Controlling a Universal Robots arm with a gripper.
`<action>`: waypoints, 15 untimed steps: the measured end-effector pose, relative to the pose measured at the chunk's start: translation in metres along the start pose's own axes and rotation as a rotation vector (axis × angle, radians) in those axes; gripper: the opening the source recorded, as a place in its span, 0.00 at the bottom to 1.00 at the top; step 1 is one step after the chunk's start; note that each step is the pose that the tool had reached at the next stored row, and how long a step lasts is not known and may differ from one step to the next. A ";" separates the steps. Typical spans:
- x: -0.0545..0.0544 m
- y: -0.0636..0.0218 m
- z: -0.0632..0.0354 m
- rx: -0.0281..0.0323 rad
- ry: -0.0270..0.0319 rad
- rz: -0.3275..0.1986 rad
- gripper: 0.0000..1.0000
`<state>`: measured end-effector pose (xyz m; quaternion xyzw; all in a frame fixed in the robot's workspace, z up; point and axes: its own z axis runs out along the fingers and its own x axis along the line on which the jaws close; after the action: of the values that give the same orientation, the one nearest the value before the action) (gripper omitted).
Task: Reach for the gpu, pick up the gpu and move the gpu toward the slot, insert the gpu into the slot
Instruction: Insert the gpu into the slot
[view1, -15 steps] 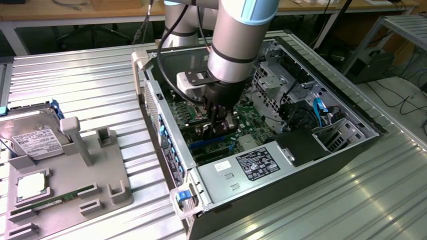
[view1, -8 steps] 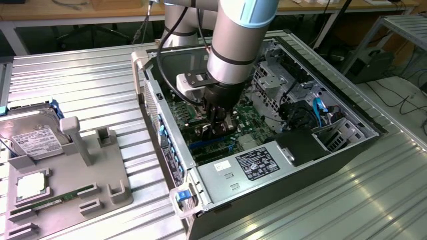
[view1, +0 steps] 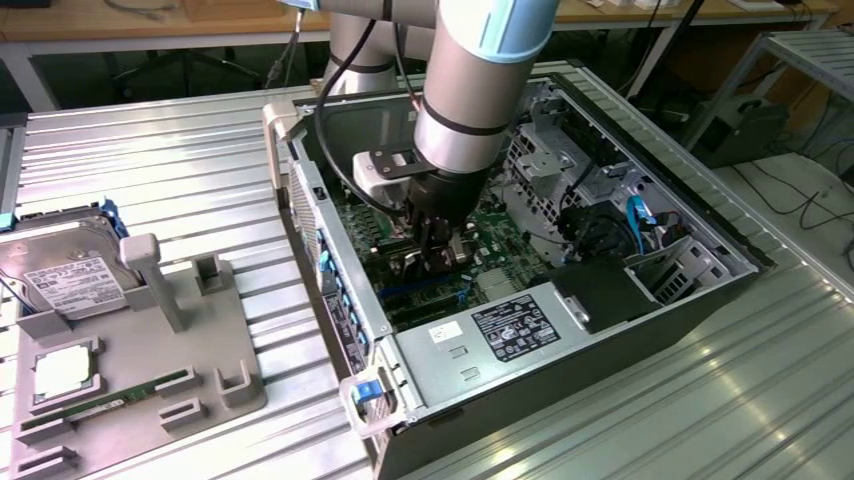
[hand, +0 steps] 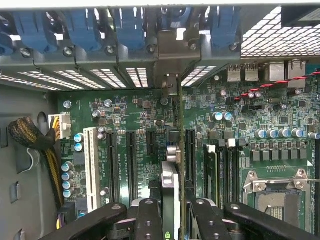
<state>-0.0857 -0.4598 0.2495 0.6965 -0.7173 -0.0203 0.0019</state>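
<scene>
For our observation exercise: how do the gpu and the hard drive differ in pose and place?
The gpu stands on edge in the gripper, inside the case; the hard drive rests outside on a grey holder. The gpu looks thin; the hard drive boxy, white-labelled.

Arm reaches down into open computer case (view1: 587, 300) on counter (view1: 160, 180); tool (view1: 438, 262) sits low over green motherboard (view1: 501, 245). Hard drive (view1: 60, 275) lies on grey holder (view1: 200, 350) at exterior view's left.
</scene>
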 end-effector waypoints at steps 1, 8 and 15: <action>0.000 0.0000 0.0005 -0.0008 0.0003 0.000 0.27; 0.000 -0.0001 0.0017 -0.0019 -0.0003 0.000 0.27; 0.000 0.0001 -0.0021 -0.0019 -0.0003 0.000 0.27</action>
<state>-0.0857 -0.4598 0.2516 0.6964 -0.7173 -0.0211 0.0024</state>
